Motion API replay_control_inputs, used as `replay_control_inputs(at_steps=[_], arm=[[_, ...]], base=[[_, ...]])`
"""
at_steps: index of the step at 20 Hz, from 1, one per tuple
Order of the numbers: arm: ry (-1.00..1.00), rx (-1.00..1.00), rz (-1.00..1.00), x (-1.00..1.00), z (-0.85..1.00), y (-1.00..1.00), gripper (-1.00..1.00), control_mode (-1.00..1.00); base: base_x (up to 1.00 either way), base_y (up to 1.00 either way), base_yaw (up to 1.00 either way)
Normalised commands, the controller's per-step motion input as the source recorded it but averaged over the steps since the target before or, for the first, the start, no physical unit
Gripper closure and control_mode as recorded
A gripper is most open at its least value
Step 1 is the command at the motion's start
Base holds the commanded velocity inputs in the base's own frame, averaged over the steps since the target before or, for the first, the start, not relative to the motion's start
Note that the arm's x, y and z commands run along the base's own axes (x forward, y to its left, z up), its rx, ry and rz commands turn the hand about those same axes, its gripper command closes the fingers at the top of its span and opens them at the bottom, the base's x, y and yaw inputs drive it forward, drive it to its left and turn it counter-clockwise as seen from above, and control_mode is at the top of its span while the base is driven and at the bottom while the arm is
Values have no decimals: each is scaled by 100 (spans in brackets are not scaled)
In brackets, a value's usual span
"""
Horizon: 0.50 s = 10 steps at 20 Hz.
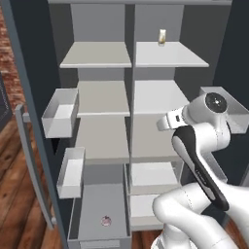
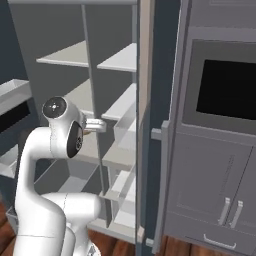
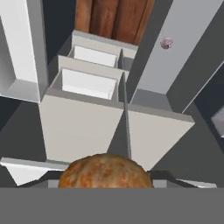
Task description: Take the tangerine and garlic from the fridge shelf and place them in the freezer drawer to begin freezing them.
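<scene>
Now pincer pinching tangerine over fridge shelf; garlic already in freezer drawer.

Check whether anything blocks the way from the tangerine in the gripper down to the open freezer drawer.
Nothing visible does. The tangerine sits in the shut gripper above the shelves, and the freezer drawer stands pulled out below with its top open. Inside lies just the garlic, near the front, with bare floor around it.
</scene>
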Motion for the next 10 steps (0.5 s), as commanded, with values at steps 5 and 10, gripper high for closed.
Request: replay_control_inputs(at_steps=[5, 10], arm=[[12, -14, 14, -2, -4, 12, 100, -100], [32, -17, 19, 2, -28, 47, 100, -100]], base=[[-11, 2, 11], [0, 0, 0]])
